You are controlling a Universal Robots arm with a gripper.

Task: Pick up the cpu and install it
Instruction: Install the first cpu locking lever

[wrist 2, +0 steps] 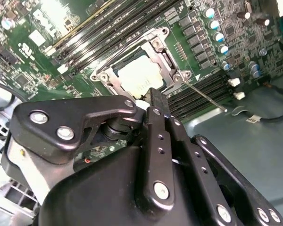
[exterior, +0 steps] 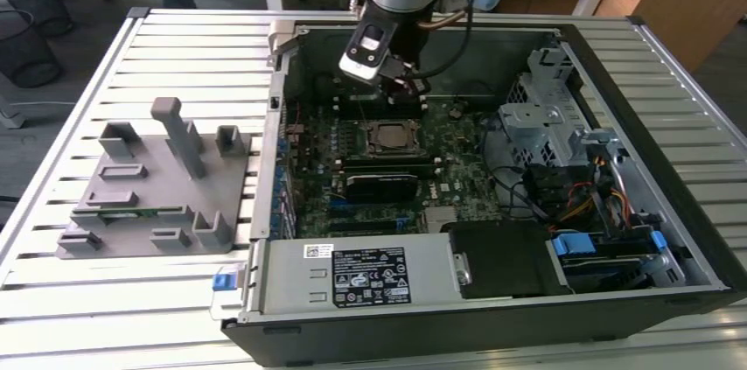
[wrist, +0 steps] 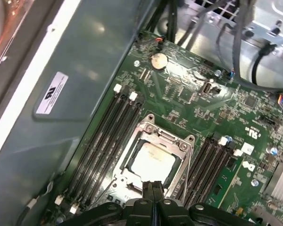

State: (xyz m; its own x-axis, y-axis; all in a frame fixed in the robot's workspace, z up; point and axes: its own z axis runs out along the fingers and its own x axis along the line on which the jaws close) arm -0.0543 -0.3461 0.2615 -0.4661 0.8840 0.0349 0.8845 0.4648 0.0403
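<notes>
Cpu (wrist: 153, 162) lies flat, squared inside socket frame (wrist: 166, 137) on motherboard (wrist: 188, 99); we judge it seated. Hand (wrist: 153, 186) hangs just above cpu, fingers pinched together, empty: we see nothing between them.
</notes>
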